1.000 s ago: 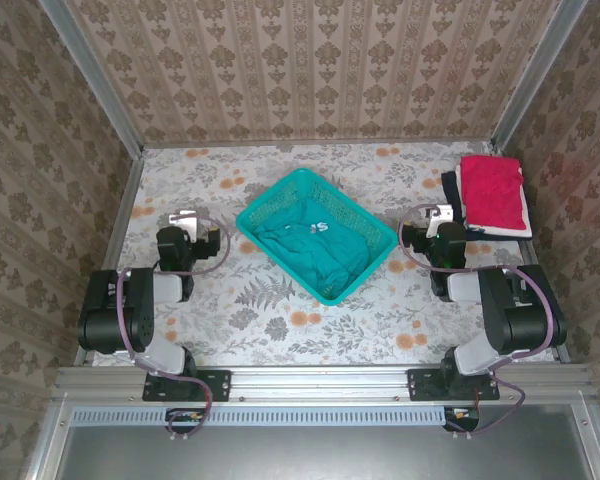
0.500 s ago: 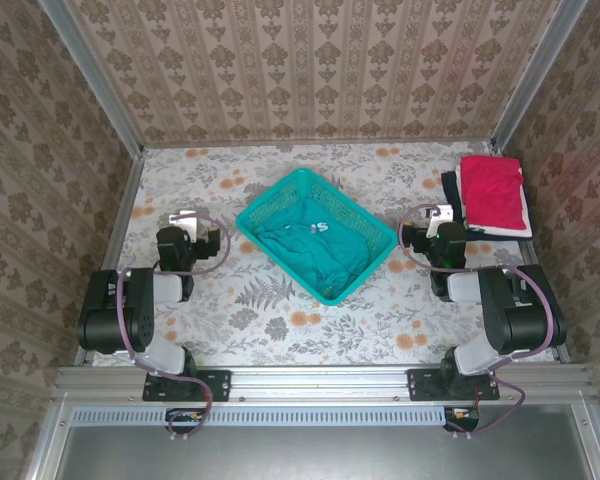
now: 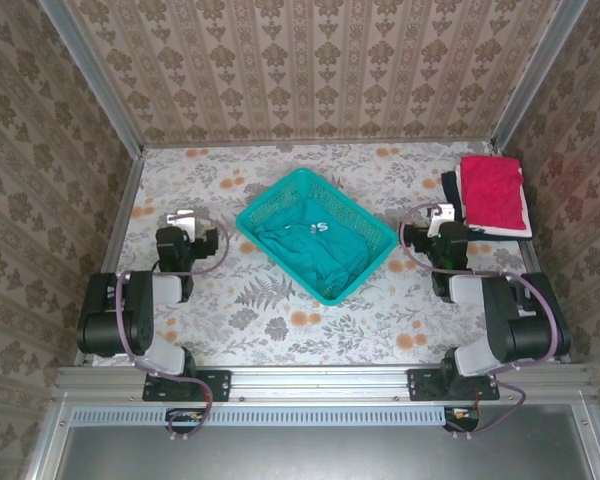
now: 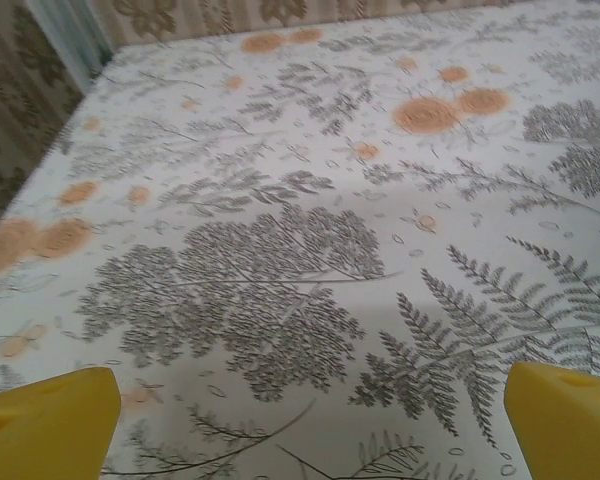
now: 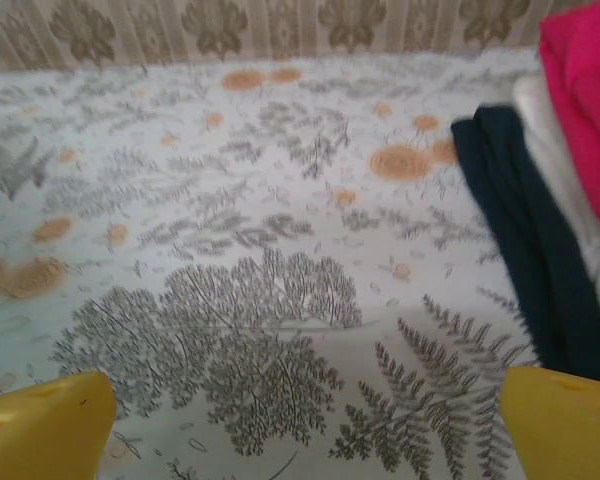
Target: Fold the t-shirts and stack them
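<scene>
Floral counter under wide-spread, empty left fingers — right fingers equally wide, holding nothing, navy t-shirt and red t-shirt just right.

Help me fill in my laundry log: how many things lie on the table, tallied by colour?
Teal: 2, basket and teal t-shirt
Red: 1, red t-shirt
White: 1, white cloth
Navy: 1, navy t-shirt
Total: 5
</scene>
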Available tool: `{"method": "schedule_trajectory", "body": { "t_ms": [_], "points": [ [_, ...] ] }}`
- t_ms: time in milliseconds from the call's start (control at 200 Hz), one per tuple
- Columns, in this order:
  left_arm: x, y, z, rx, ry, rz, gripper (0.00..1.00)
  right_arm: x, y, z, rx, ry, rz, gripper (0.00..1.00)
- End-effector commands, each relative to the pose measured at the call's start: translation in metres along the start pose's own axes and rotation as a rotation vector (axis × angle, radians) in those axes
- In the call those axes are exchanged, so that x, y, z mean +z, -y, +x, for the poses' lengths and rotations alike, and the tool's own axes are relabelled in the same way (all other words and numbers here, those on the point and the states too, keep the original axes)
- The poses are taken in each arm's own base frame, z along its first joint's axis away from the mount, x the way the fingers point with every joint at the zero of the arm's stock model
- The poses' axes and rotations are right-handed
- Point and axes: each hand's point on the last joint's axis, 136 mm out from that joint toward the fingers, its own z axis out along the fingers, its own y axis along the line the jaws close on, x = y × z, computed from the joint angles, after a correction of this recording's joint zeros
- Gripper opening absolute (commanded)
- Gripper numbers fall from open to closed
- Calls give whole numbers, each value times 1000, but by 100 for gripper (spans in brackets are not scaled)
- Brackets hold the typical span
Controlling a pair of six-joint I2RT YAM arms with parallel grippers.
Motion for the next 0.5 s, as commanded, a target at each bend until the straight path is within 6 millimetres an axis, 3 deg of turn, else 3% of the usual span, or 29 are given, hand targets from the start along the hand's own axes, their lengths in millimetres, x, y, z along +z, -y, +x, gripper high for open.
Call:
{"method": "schedule_trajectory", "body": {
  "t_ms": [0, 155, 235, 365, 495],
  "points": [
    [-20, -21, -25, -46, 59, -106, 100, -18, -6, -39, -28, 65, -24, 100],
    [-53, -26, -53, -14, 132, -134, 100, -44, -17, -73, -82, 84, -81, 100],
    [-65, -18, -72, 45, 144, -100, 100, -60, -27, -88, -84, 100, -131, 100],
    [-76, 12, -109, 190, 153, 40, 100, -86, -55, -102, -103, 128, -251, 100],
    [-69, 60, -123, 343, 70, 285, 100, -107, -96, -103, -143, 118, -390, 100]
  ]
}}
